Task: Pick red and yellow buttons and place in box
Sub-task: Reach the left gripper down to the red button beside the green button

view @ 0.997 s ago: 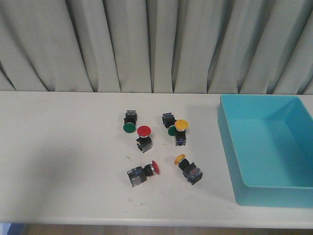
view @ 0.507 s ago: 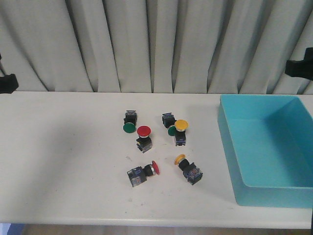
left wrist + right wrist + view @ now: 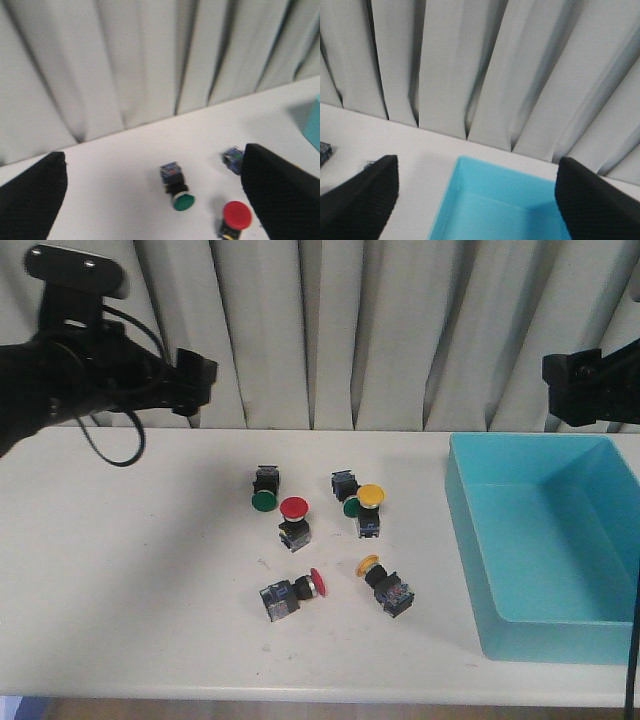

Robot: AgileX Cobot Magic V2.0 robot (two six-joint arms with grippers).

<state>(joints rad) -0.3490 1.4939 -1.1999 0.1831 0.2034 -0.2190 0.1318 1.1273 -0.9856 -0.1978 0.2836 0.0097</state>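
Observation:
Two red buttons lie mid-table: one upright (image 3: pixel 294 508), one on its side (image 3: pixel 316 582). Two yellow buttons are close by: one upright (image 3: pixel 371 496), one on its side (image 3: pixel 368 564). The light-blue box (image 3: pixel 540 645) stands at the right and holds nothing. My left gripper (image 3: pixel 198 378) hangs open and empty above the table's back left. In the left wrist view the gripper (image 3: pixel 152 165) is open over a green button (image 3: pixel 183 201) and the upright red button (image 3: pixel 236 215). My right gripper (image 3: pixel 572 388) is open and empty above the box's back edge; in the right wrist view the gripper (image 3: pixel 477 170) frames the box (image 3: pixel 505 210).
Two green-capped buttons (image 3: pixel 264 500) (image 3: pixel 351 507) lie among the red and yellow ones. A grey curtain (image 3: pixel 330 330) hangs right behind the table's back edge. The table's front edge (image 3: pixel 300 695) runs just below the buttons.
Both arms have come into the front view, the left from the left edge towards the middle, the right from the right edge. The buttons and the box have not moved.

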